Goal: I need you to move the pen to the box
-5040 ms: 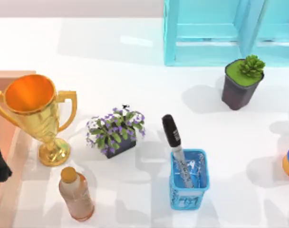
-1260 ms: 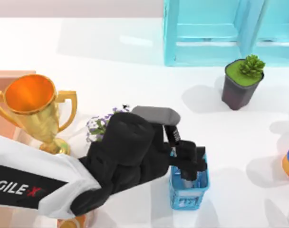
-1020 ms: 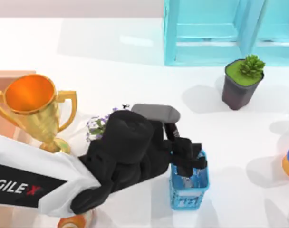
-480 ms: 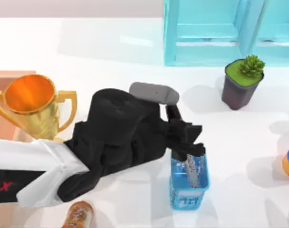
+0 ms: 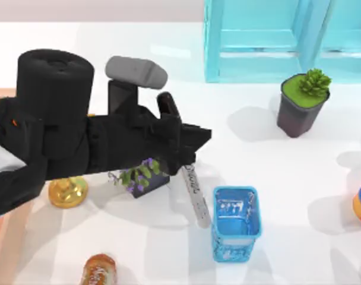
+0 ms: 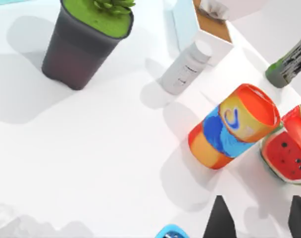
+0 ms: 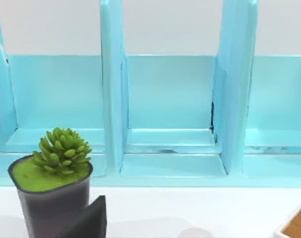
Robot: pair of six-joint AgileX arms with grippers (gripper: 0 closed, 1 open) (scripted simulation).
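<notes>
bright even light | soft grey shadows on table point(image 5: 299, 196) | sharp focus

Pen point(image 5: 191, 185) lifted clear of blue cup point(image 5: 235, 222), now hanging tilted beside it, clamped in left gripper point(image 5: 181, 155). Left arm raised, swung toward table's left. Bottle point(image 5: 97, 270) tipped over.

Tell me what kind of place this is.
Probably a rendered tabletop test scene, not a real room: a plain white table scattered with unrelated props, such as a gold trophy, a small blue mesh-patterned cup and a big cyan cabinet. The left gripper holds a black-capped marker pen.
</notes>
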